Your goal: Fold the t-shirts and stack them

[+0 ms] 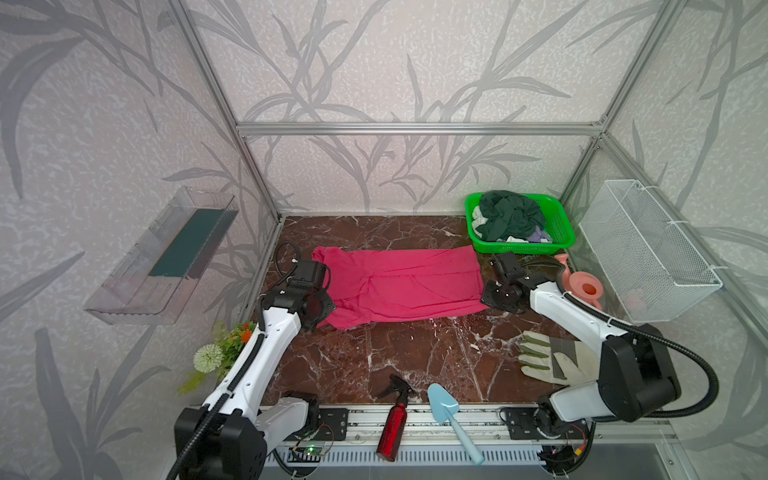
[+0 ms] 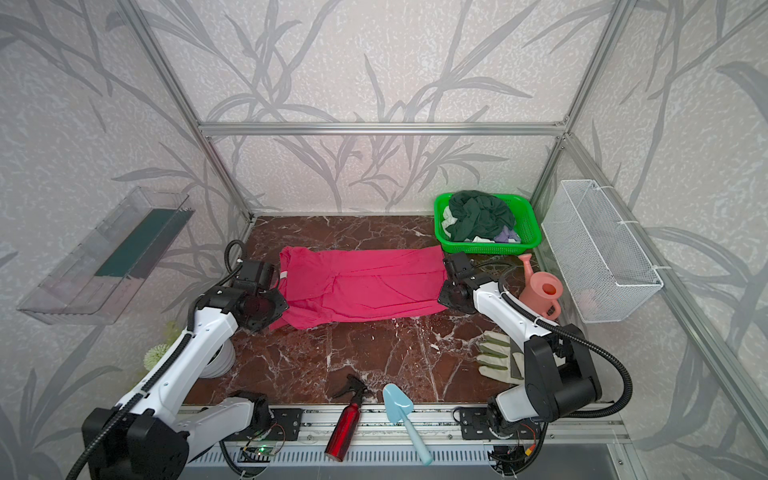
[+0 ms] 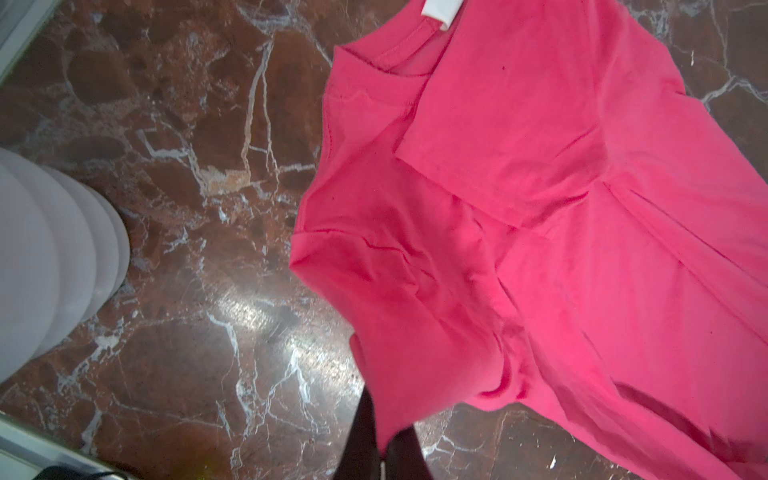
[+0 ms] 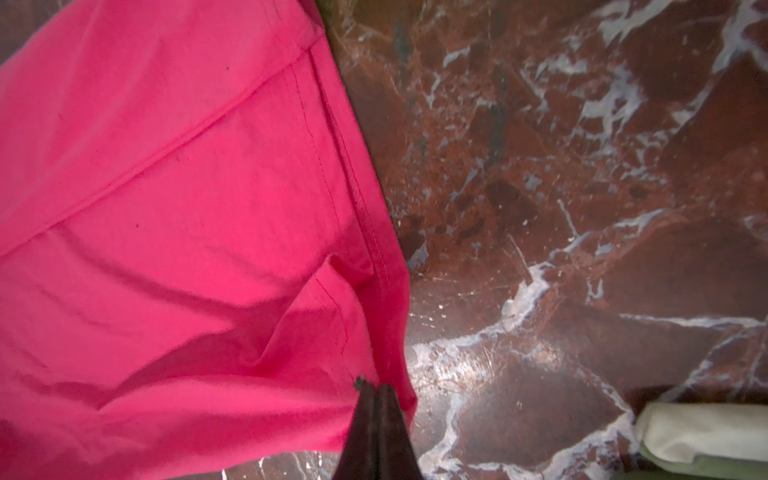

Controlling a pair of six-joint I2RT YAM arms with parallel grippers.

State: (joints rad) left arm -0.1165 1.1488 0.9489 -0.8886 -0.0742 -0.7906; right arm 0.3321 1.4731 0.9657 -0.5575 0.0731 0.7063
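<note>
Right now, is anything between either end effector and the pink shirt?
Nothing visible. The left end effector is shut on the pink shirt at its collar end, and the right end effector is shut on its hem corner.

The t-shirt (image 1: 399,282) is pink-red, the tabletop (image 1: 415,357) red-brown veined white, the basket (image 1: 523,248) green, a cloth (image 1: 540,237) perhaps lavender.

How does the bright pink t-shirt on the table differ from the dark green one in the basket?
The bright pink cloth t-shirt lies spread, partly folded, on the brown marble table; the dark green cloth t-shirt sits crumpled in the green plastic basket. The left gripper and the right gripper pinch the pink t-shirt's ends; neither holds the green t-shirt. Both are soft cloth garments.
</note>
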